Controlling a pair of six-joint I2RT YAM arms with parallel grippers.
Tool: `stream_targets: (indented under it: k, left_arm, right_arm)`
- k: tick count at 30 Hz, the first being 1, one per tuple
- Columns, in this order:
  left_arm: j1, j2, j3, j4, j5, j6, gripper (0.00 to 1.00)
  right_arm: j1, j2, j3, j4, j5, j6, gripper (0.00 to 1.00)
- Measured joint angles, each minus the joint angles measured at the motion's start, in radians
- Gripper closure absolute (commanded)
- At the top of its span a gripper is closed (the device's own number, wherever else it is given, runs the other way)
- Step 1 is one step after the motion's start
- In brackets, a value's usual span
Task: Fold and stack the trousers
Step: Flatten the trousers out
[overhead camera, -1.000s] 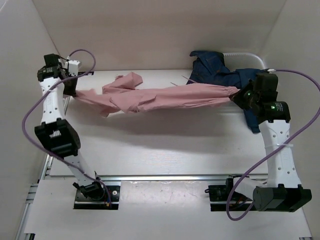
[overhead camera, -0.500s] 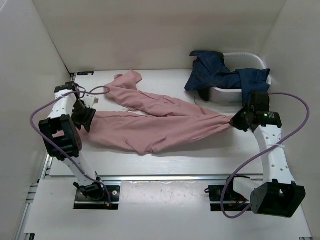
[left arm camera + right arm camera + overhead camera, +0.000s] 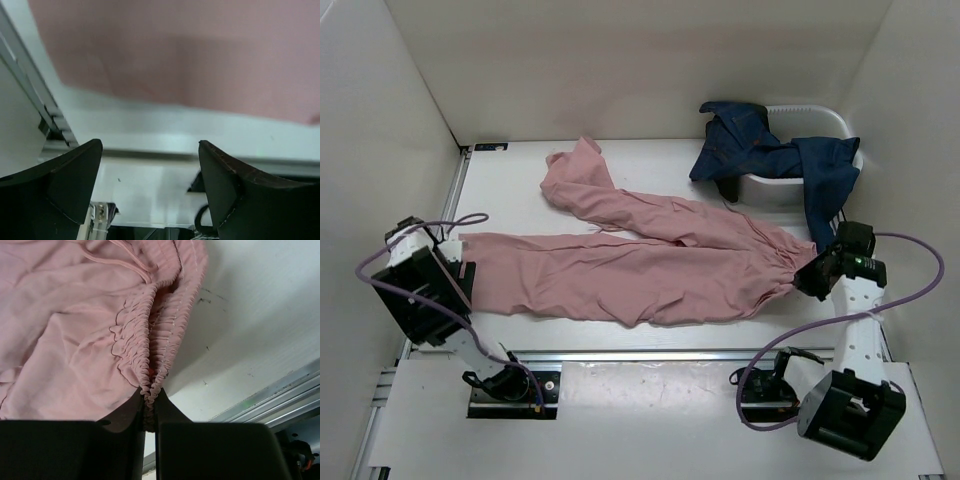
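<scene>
Trousers (image 3: 620, 275): dusty-pink, thin and soft, plain, with no print or tag to be read on the cloth; only writing anywhere near on a small dark label (image 3: 490, 147) at the far left corner of the table (image 3: 650, 170), too small to read; spread almost flat across the middle of that table, waist to the right, two wide legs running left; nearer leg laid long and fairly smooth, its hem close to the left arm; farther leg angled off toward the far left, its end turned over on itself in a loose fold; shallow wrinkles along both legs; waistband (image 3: 150, 340) gathered into tight ruffles, with a thin drawstring (image 3: 125, 260) of the same pink trailing over the cloth beside it; right gripper (image 3: 148, 415) closed tight on the edge of that waistband, cloth pinched between the two fingers, at the right edge of the table; left gripper (image 3: 150, 145) spread wide with nothing between the fingers, hanging over bare table near the front rail (image 3: 150, 155), pink hem just beyond the fingertips and apart from them; white tub (image 3: 820, 110) at the far right corner, holding a dark-blue denim garment (image 3: 750, 145) heaped over its rim, one part spilling left onto the table, another hanging down the right side toward the right arm.
</scene>
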Motion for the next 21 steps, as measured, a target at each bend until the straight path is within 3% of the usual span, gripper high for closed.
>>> stream_targets:
  k: [2,3,5,7,12,17,19,20,21]
  left_arm:
    - [0.003,0.067,-0.005,0.06,-0.014,-0.011,0.1]
    - [0.003,0.097,-0.005,0.092,-0.024,-0.014,0.2]
    - [0.003,0.138,-0.005,0.138,-0.044,-0.019,0.51]
    - [0.003,0.164,-0.009,0.179,-0.073,-0.005,0.72]
    - [0.034,0.15,-0.072,0.244,-0.182,0.048,0.85]
    - [0.106,0.124,-0.129,0.279,-0.256,0.103,0.85]
    - [0.122,0.113,-0.146,0.285,-0.268,0.12,0.8]
    - [0.126,0.106,-0.153,0.286,-0.27,0.126,0.71]
    - [0.127,0.1,-0.156,0.28,-0.267,0.134,0.62]
  right_arm:
    - [-0.019,0.003,-0.039,0.016,-0.021,0.0,1.0]
    - [-0.028,0.006,-0.046,0.02,-0.031,0.0,1.0]
    - [-0.043,0.014,-0.045,0.04,-0.049,-0.001,1.0]
    - [-0.061,0.018,-0.039,0.043,-0.056,-0.002,1.0]
    - [-0.191,0.013,-0.034,-0.009,-0.025,0.002,1.0]
    - [-0.245,-0.07,-0.118,-0.092,0.056,0.101,0.99]
    - [-0.253,-0.113,-0.136,-0.131,0.092,0.159,0.64]
    - [-0.258,-0.135,-0.138,-0.148,0.117,0.187,0.44]
    - [-0.259,-0.155,-0.138,-0.159,0.14,0.212,0.3]
